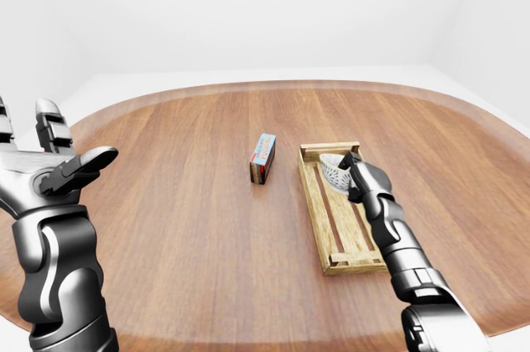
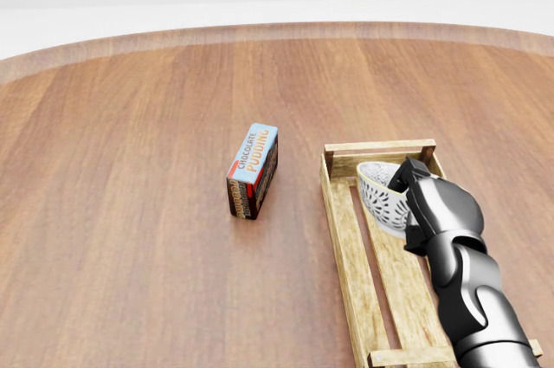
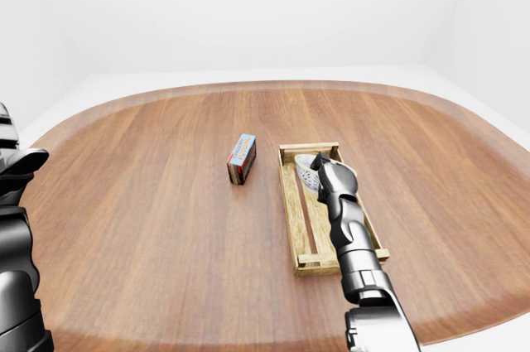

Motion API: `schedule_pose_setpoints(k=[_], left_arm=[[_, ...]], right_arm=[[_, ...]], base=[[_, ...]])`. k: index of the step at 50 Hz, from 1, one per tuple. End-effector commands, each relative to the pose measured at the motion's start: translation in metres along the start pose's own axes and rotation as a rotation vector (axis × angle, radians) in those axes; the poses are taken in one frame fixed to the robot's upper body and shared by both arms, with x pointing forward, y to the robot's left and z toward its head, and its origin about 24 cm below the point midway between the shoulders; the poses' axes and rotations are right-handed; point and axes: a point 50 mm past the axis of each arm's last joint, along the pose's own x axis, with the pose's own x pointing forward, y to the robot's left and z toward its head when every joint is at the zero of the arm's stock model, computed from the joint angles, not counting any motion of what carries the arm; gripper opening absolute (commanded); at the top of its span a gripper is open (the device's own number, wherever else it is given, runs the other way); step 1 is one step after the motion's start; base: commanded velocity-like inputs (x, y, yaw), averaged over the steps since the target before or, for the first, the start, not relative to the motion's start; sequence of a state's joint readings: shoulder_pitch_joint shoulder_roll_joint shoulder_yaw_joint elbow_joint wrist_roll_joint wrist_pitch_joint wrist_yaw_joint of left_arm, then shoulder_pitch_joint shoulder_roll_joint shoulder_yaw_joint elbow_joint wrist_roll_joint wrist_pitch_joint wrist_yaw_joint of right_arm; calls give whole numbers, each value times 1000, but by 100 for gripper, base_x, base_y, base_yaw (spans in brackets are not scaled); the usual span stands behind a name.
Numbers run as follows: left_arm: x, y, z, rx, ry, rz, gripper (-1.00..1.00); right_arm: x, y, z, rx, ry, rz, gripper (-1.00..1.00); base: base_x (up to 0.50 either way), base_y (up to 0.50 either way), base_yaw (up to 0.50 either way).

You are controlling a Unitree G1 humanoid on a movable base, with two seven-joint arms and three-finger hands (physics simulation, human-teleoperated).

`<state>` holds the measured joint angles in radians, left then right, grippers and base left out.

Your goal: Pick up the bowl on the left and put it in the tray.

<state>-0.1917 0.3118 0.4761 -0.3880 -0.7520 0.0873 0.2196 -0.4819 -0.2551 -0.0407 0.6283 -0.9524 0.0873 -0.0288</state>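
A round wooden table [image 1: 182, 228] filled the view. Near its middle a chocolate pudding box [image 2: 253, 171] stood on its long edge, just left of a slatted wooden tray [image 2: 348, 247]. The right hand [image 2: 424, 199] reached over the tray's top end, its fingers closed round the rim of a white patterned bowl [image 2: 379, 193], which was tilted in the air above the tray. The left hand [image 1: 45, 166] was raised at the left edge of the left-eye view, fingers spread open and empty.
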Motion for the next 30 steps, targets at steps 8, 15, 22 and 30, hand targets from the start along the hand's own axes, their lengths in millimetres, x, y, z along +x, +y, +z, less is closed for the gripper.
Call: schedule_pose_setpoints(k=[8,15,22,30], left_arm=[[1,-1,0,1,-1,-4,100],[0,-1,0,1,0,-5,100],[-1,-1,-1,3,1,-6,100],[-2,0,-1,4,3,-5,100]], right_arm=[[-4,25,-5,9,38,8,-100],[-6,30,-5,-1,38,9,-100],[-9,38,-8,-13,47,34,-100],[-8,40,-9,-8,58,49,-100]], base=[[0,0,0],[0,0,0],[0,0,0],[0,0,0]])
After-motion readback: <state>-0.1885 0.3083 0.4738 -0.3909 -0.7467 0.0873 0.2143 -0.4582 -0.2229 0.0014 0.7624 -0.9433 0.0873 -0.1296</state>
